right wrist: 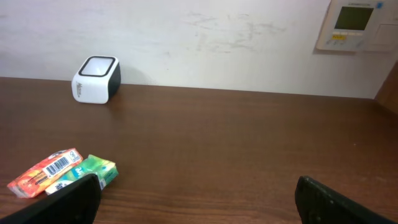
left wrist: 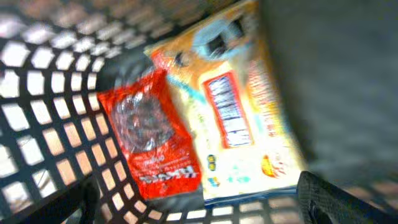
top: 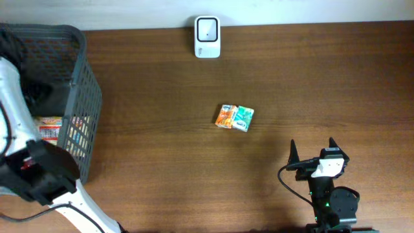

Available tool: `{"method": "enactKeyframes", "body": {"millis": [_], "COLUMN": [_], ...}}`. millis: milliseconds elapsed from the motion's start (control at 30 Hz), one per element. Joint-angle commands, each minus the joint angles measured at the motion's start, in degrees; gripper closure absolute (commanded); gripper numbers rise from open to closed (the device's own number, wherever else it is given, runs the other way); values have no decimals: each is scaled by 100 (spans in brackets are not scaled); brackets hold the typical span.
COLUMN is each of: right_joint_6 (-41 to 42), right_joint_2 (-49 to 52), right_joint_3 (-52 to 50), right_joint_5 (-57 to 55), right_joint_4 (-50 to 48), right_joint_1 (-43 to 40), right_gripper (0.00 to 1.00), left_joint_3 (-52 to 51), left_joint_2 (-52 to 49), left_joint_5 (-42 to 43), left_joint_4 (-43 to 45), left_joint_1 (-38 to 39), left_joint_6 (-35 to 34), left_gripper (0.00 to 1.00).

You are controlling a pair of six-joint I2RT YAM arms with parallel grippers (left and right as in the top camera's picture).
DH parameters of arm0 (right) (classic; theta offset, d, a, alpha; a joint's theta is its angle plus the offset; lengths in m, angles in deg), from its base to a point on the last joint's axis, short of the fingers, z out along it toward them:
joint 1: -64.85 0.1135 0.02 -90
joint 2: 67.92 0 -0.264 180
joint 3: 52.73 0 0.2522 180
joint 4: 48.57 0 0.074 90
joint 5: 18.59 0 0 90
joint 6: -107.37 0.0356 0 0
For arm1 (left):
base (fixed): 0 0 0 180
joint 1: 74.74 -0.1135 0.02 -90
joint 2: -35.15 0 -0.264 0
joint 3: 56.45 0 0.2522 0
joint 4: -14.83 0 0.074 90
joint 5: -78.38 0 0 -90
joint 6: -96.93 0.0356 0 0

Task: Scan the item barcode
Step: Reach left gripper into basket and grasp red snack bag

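Brown wooden table (top: 162, 149), white wall (top: 310, 10) along its far edge.

Overhead.
- Scanner (top: 207, 37): white, at 12 o'clock, against the wall.
- Orange pack (top: 225, 116) and green pack (top: 243, 119): at centre, touching side by side, green on the 3 o'clock side.
- Basket (top: 87, 110): grey mesh, at 9 o'clock, printed packets inside. My left arm (top: 39, 171) reaches over it from 8 o'clock; I cannot make out its gripper from here.
- My right gripper (top: 312, 147): at 4 o'clock, jaws spread wide, nothing between them, well apart from the packs.

Left wrist (blurred).
- My left gripper (left wrist: 199, 202): down in the basket (left wrist: 37, 124), fingers (left wrist: 78, 199) wide apart at 7 and 5 o'clock, holding nothing.
- Red packet (left wrist: 149, 137): left of centre, on the basket floor.
- Yellow packet (left wrist: 249, 93): touching it on the 2 o'clock side, red-framed label up, too blurred to read.

Right wrist.
- Scanner (right wrist: 96, 79): at 10 o'clock, by the wall.
- Orange pack (right wrist: 43, 173), barcode up, and green pack (right wrist: 93, 169): at 8 o'clock, near my left fingertip.
- Right gripper (right wrist: 199, 202): fully spread, empty.
- Panel (right wrist: 354, 25): on the wall at 1 o'clock.
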Motion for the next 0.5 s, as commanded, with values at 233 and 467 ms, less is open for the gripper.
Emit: {"method": "enactKeyframes", "body": {"millis": [233,467], "right_joint_6": [4,4], "right_joint_2": [-37,-37], "right_joint_3": [-50,-50], "right_joint_5": [-7,-7], "right_joint_4": [17,17], "right_joint_1": [33,33], "right_gripper": [2,2], "left_joint_3": [-2822,-3713], "left_joint_2": [7,7], "left_joint_5": [-682,13], "left_joint_4": [1545,2479], "left_joint_1": [-560,-940], "left_joint_6": [-1106,-693], "left_gripper": [1,10]}}
